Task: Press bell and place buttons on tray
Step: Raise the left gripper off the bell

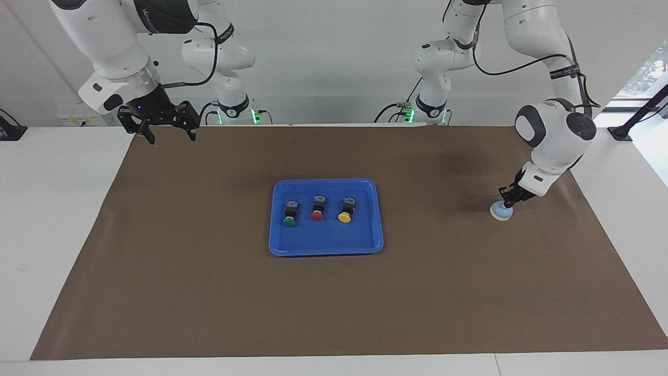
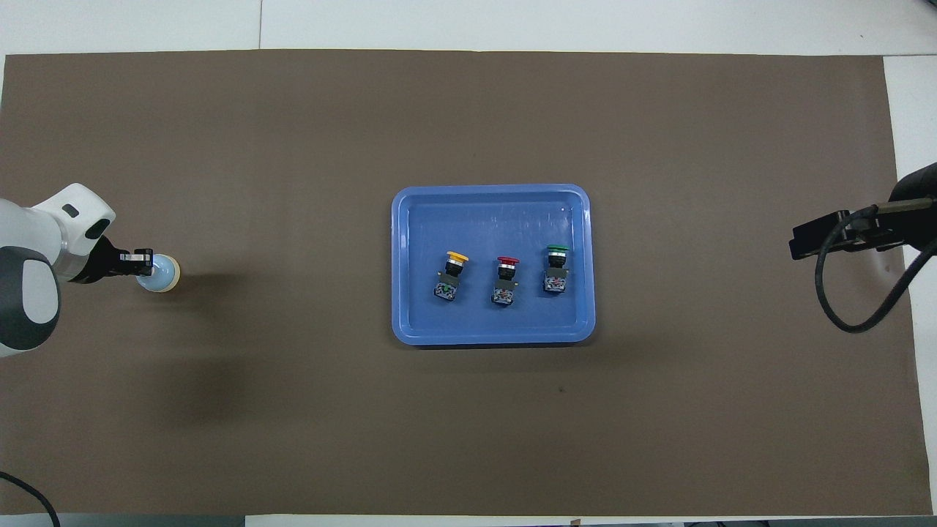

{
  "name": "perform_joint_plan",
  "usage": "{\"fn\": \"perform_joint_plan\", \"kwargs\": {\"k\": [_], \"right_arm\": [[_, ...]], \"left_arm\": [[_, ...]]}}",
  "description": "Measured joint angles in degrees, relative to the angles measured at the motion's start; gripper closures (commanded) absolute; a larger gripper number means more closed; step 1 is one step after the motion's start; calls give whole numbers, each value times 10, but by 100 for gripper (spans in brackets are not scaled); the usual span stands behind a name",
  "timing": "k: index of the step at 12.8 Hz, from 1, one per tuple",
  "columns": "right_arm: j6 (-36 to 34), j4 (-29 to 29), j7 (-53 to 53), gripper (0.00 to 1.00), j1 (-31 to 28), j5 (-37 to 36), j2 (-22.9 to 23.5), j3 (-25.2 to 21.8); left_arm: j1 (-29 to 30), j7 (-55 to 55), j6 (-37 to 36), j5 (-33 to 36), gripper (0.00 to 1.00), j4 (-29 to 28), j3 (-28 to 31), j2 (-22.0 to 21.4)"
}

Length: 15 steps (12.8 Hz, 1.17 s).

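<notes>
brown mat (image 1: 209, 292), l gripper (image 1: 506, 202) on bell (image 1: 502, 212), btns in tray (image 1: 326, 243)

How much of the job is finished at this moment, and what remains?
Done: the yellow button, red button and green button lie in the tray. In hand: the left hand is on top of the bell. The right hand waits, open. Nothing else looks left.

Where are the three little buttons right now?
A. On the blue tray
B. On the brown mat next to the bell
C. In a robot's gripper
A: the yellow, red and green buttons all lie in a row on the blue tray, apart from the bell.
</notes>
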Motion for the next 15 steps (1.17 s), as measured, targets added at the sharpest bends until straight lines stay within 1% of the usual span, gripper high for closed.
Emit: {"fn": "perform_joint_plan", "kwargs": {"k": [1,2,3,4,5,7,8,9,10,12,15], "right_arm": [[0,0,0,0,0,0,-1,0],[0,0,0,0,0,0,-2,0],[-1,0,0,0,0,0,-2,0],[-4,0,0,0,0,0,-3,1],[-5,0,0,0,0,0,-3,1],[-6,0,0,0,0,0,-5,1],[-6,0,0,0,0,0,-6,1],[-6,0,0,0,0,0,-6,1],[-6,0,0,0,0,0,-6,1],[-6,0,0,0,0,0,-6,1],[-6,0,0,0,0,0,-6,1]], "left_arm": [[0,0,0,0,65,0,0,0],[0,0,0,0,24,2,0,0],[0,0,-6,0,0,10,0,1],[-2,0,-33,0,0,31,0,2],[-5,0,-86,0,0,68,-1,1],[-19,0,-229,0,0,168,-2,-3],[-27,0,-285,0,0,211,-2,-7],[-35,0,-324,0,0,241,-4,-15],[-43,0,-349,0,0,257,-4,-26],[-54,-1,-388,0,0,265,-5,-47],[-57,-4,-413,0,0,264,-7,-65]]}}
